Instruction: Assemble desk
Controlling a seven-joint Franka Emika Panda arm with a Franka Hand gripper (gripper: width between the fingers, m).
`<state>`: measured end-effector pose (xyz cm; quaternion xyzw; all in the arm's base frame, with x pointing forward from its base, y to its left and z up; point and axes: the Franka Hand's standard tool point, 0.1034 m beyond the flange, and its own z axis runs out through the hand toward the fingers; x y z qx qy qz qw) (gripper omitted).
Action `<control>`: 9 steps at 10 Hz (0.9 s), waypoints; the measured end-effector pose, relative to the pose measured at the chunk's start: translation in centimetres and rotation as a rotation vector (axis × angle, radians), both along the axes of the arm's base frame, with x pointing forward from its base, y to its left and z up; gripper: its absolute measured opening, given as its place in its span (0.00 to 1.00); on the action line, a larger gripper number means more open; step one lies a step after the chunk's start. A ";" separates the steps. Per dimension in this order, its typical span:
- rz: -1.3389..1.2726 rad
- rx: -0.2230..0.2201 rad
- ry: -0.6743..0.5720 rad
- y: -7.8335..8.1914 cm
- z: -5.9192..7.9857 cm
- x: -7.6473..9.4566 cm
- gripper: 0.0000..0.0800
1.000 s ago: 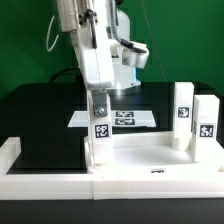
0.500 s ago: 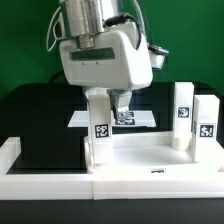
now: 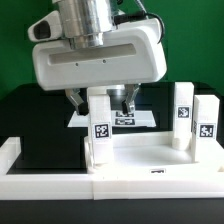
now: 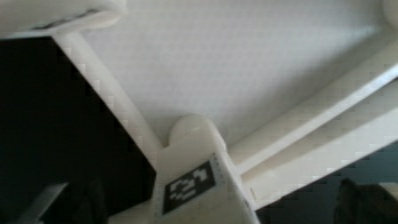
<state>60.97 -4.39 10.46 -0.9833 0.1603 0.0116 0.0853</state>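
Observation:
The white desk panel [image 3: 150, 152] lies flat at the front of the black table. One tagged leg block [image 3: 100, 135] stands upright at its left corner in the exterior view. Two more leg blocks [image 3: 182, 113] [image 3: 206, 125] stand at its right side. My gripper [image 3: 102, 103] is open and hangs over the left leg, one finger [image 3: 78, 101] on each side of the leg's top. In the wrist view the leg [image 4: 191, 180] stands between the dark fingers [image 4: 365, 200], with the panel [image 4: 231, 70] behind it. A fourth leg is out of view.
The marker board [image 3: 140, 119] lies on the table behind the panel, partly hidden by my hand. Long white bars [image 3: 60, 186] edge the table at the front, with a raised end [image 3: 9, 150] at the exterior view's left. A green wall stands behind.
My hand has turned, and now fills the upper middle of the exterior view. Its fingers now flank the top of the left leg. The parts have not moved.

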 end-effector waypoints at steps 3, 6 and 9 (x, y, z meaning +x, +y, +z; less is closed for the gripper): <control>-0.001 0.009 0.019 0.4 -0.3 0.1 0.81; -0.156 0.009 0.047 0.4 -0.3 0.1 0.45; -0.363 0.009 0.084 0.5 -0.3 0.1 0.06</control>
